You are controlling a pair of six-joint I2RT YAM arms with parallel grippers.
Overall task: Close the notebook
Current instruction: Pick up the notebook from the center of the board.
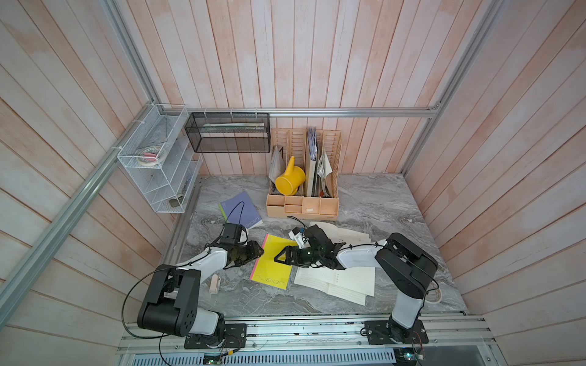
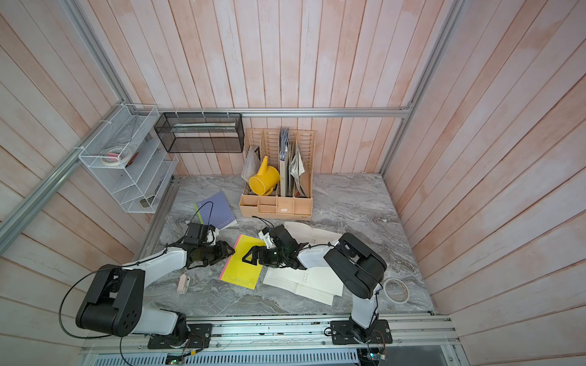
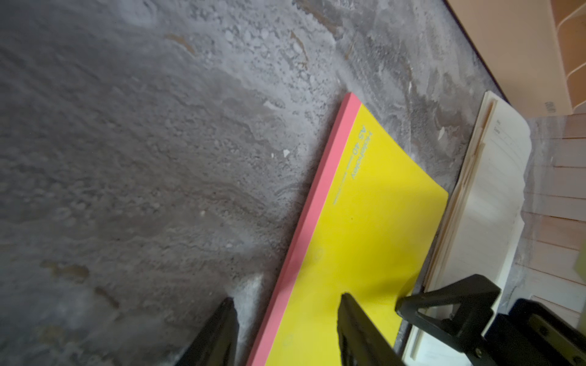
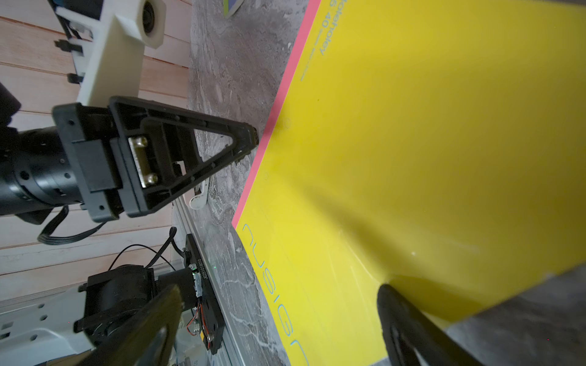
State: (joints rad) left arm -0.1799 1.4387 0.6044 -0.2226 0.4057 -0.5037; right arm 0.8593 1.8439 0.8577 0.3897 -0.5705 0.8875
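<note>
While the yellow notebook [image 1: 272,264] lies closed left of the worktop's [image 1: 396,202] middle, left tool [image 3: 287,299] straddles its pink spine [image 3: 320,196], half-spread, empty; right tool [image 4: 279,288] gapes wide over its cover.

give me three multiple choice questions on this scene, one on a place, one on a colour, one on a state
1. The yellow notebook is: A open, pages up; B closed, flat on the tabletop; C standing on edge.
2. Its spine strip is: A green; B black; C pink.
3. The yellow watering can sits: A in the desk organizer; B on the tabletop; C on the yellow notebook.

Key:
1 B, its cover faces up in both top views, with no pages showing.
2 C, the pink edge shows clearly in the left wrist view.
3 A, it leans in one of the organizer's slots.
</note>
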